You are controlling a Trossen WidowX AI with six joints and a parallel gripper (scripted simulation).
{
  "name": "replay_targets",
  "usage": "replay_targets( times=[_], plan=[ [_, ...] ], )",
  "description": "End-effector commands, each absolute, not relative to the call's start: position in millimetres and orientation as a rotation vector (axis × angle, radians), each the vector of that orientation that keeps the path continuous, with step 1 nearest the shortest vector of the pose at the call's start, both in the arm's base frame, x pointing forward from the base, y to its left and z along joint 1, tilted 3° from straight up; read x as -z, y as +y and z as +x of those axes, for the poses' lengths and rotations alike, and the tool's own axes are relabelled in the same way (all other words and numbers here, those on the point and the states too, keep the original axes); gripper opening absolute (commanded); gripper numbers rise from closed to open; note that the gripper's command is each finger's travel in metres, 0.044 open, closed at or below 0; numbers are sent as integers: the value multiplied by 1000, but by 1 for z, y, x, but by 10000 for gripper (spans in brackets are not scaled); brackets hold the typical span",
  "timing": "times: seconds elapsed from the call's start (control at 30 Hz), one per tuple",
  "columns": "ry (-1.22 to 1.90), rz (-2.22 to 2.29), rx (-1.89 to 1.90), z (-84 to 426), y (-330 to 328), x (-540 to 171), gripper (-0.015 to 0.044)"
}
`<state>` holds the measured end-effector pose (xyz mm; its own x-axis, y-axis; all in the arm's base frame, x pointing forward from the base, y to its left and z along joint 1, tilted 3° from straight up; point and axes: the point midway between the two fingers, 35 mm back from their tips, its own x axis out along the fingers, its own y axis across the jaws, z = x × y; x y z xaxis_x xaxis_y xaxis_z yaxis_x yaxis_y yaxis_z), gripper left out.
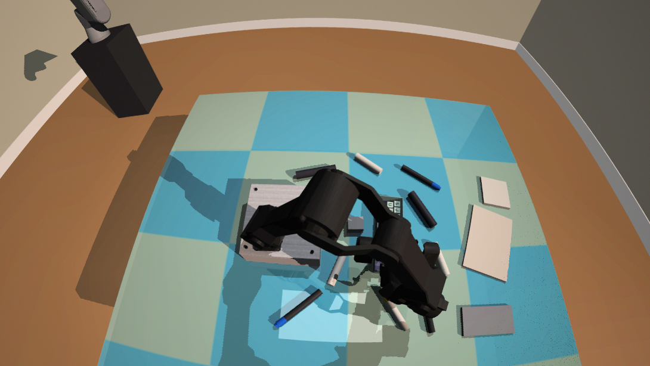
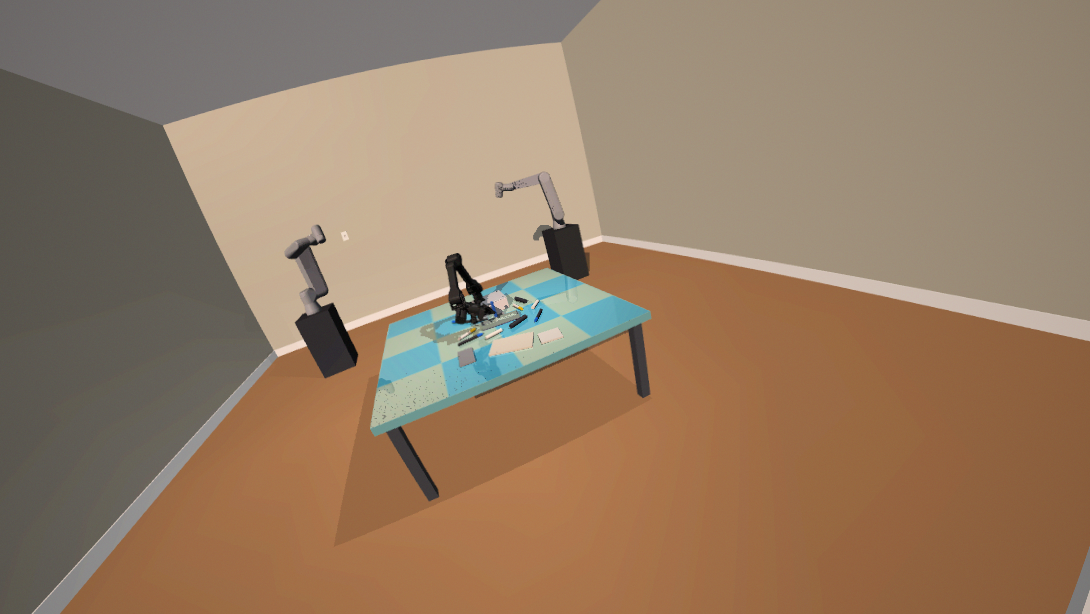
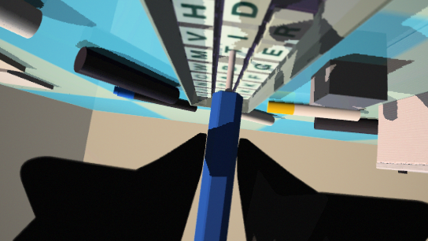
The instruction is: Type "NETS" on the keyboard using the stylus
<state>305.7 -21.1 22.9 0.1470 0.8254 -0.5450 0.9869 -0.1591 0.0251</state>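
Observation:
My gripper (image 3: 222, 142) is shut on the blue hexagonal stylus (image 3: 224, 134), seen in the wrist view. The stylus's thin pale tip (image 3: 231, 68) points at the keyboard (image 3: 169, 44) (image 1: 393, 205) and overlaps the T key's letter. I cannot tell whether the tip touches a key. D, I, R, E, H, V and M show clearly in the wrist view; farther letters are small and foreshortened. N is small near the far end, and I cannot make out S there. In the top view my arm covers most of the keyboard, and the fingers and stylus are hidden.
A thick black marker (image 3: 126, 75) (image 1: 421, 208) and a blue-ended black pen (image 3: 123, 93) (image 1: 419, 176) lie on one side of the keyboard. A dark block (image 3: 356, 80) (image 1: 355, 225) and a yellow-ended white pen (image 3: 315, 111) lie on the other. Flat pale boards (image 1: 487, 243) lie farther out.

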Motion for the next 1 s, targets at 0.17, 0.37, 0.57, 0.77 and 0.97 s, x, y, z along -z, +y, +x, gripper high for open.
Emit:
replay_targets(
  times=[0.17,0.37,0.57,0.77,0.97],
  plan=[
    [1739,2054,588,305,-21,-24,81],
    [1739,2054,587,305,-20,-47,81],
    [1739,2054,587,304,-19,-60,81],
    [1739,2054,587,304,-19,-60,81],
    [1739,2051,588,305,-16,-57,12]
  ],
)
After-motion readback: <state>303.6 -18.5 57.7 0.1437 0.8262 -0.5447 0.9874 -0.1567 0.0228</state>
